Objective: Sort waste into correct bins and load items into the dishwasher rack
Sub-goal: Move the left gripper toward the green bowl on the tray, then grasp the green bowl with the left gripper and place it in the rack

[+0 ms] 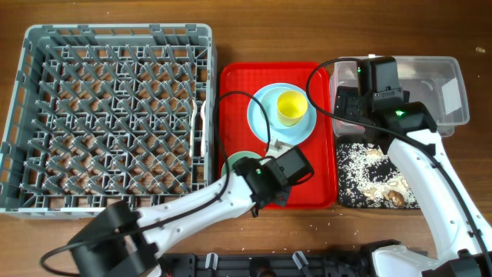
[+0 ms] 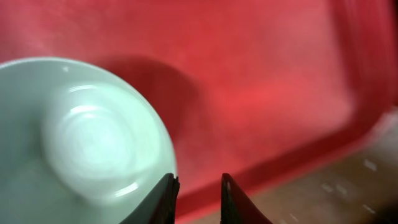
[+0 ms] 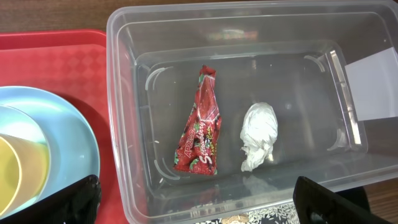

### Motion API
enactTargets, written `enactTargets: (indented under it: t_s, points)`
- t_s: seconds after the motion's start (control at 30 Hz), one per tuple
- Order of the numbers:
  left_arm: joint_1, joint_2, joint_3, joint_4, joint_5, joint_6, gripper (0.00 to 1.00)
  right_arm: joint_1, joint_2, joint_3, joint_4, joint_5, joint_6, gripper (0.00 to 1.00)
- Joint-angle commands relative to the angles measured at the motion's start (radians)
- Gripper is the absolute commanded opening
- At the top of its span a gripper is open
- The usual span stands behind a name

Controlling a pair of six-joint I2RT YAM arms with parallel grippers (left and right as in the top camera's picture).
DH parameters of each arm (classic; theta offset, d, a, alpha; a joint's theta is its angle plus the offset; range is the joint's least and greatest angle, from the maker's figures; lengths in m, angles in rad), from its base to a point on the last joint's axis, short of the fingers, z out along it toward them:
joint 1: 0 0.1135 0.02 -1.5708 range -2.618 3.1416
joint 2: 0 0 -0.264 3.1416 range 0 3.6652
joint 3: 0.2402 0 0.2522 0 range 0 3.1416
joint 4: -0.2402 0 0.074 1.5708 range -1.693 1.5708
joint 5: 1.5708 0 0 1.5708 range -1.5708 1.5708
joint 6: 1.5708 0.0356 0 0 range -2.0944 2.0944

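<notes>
Right pincer (image 3: 199, 208) over clear tub (image 3: 124, 93) with wrapper (image 3: 202, 124), paper wad (image 3: 258, 137)

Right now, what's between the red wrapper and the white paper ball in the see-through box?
Nothing. The right wrist view shows only bare floor of the clear tub between the red wrapper and the paper wad, which lie apart.

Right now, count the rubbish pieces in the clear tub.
2, both on the tub floor: the red wrapper left of the middle, the white paper wad to its right, not touching. Its near edge is partly hidden.
</notes>
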Motion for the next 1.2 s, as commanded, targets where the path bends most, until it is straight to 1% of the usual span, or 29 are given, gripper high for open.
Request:
enactTargets:
  t_s: [0.0, 0.07, 0.2, 0.23, 0.33, 0.4, 0.43, 0.5, 0.57, 0.6, 0.63, 0.67, 0.7, 0.77, 0.8, 0.9, 0.97, 1.0, 1.07, 1.17]
  points:
    - [-0.003, 0.067, -0.005, 0.011, -0.095, -0.01, 0.23, 0.001, -0.004, 0.016, 0.0, -0.011, -0.008, 1.0]
    - [-0.003, 0.09, -0.005, 0.019, -0.1, -0.01, 0.23, 0.001, -0.004, 0.016, 0.0, -0.011, -0.008, 1.0]
    - [-0.003, 0.137, -0.005, 0.004, -0.099, -0.01, 0.15, 0.001, -0.004, 0.016, 0.0, -0.011, -0.008, 0.99]
    - [-0.003, 0.137, -0.005, 0.004, -0.1, -0.01, 0.06, 0.001, -0.005, 0.016, 0.0, -0.011, -0.008, 1.0]
    - [0.002, 0.103, 0.008, 0.004, -0.129, -0.01, 0.04, 0.001, -0.005, 0.016, 0.0, -0.011, -0.008, 1.0]
    - [0.002, 0.029, 0.074, -0.023, -0.113, -0.01, 0.04, 0.001, -0.005, 0.016, 0.0, -0.011, -0.008, 1.0]
    - [0.008, -0.019, 0.114, -0.041, -0.084, -0.01, 0.04, 0.001, -0.005, 0.016, 0.0, -0.011, -0.008, 1.0]
    - [0.051, -0.128, 0.177, -0.065, 0.072, -0.003, 0.04, 0.001, -0.005, 0.016, 0.0, -0.011, -0.008, 1.0]
    - [0.161, -0.266, 0.202, -0.074, 0.326, 0.047, 0.04, 0.001, -0.005, 0.016, 0.0, -0.011, -0.008, 1.0]
    - [0.24, -0.33, 0.202, -0.099, 0.421, 0.072, 0.04, 0.001, -0.004, 0.016, 0.0, -0.011, -0.008, 1.0]
    - [0.391, -0.406, 0.202, -0.171, 0.552, 0.135, 0.04, 0.001, -0.005, 0.016, 0.0, -0.011, -0.008, 1.0]
    - [0.503, -0.431, 0.202, -0.237, 0.647, 0.193, 0.04, 0.001, -0.005, 0.016, 0.0, -0.011, -0.009, 1.0]
    - [0.566, -0.437, 0.202, -0.278, 0.708, 0.233, 0.04, 0.001, -0.005, 0.016, 0.0, -0.011, -0.008, 1.0]
    - [0.761, -0.416, 0.193, -0.417, 0.985, 0.425, 0.04, 0.001, -0.005, 0.016, 0.0, -0.011, -0.008, 1.0]
    - [0.837, -0.392, 0.192, -0.498, 1.087, 0.539, 0.04, 0.001, -0.005, 0.016, 0.0, -0.011, -0.008, 1.0]
    - [0.999, -0.293, 0.192, -0.727, 1.297, 0.883, 0.04, 0.001, -0.004, 0.016, 0.0, -0.011, -0.008, 1.0]
    - [1.05, -0.229, 0.192, -0.807, 1.347, 1.011, 0.04, 0.001, -0.005, 0.016, 0.0, -0.011, -0.008, 1.0]
    - [1.065, -0.195, 0.189, -0.821, 1.353, 1.049, 0.04, 0.001, -0.005, 0.016, 0.0, -0.011, -0.008, 1.0]
    - [1.075, -0.148, 0.154, -0.796, 1.365, 1.056, 0.04, 0.001, -0.005, 0.016, 0.0, -0.011, -0.008, 1.0]
    - [1.117, -0.083, 0.054, -0.728, 1.36, 1.077, 0.04, 0.001, -0.005, 0.016, 0.0, -0.011, -0.008, 1.0]
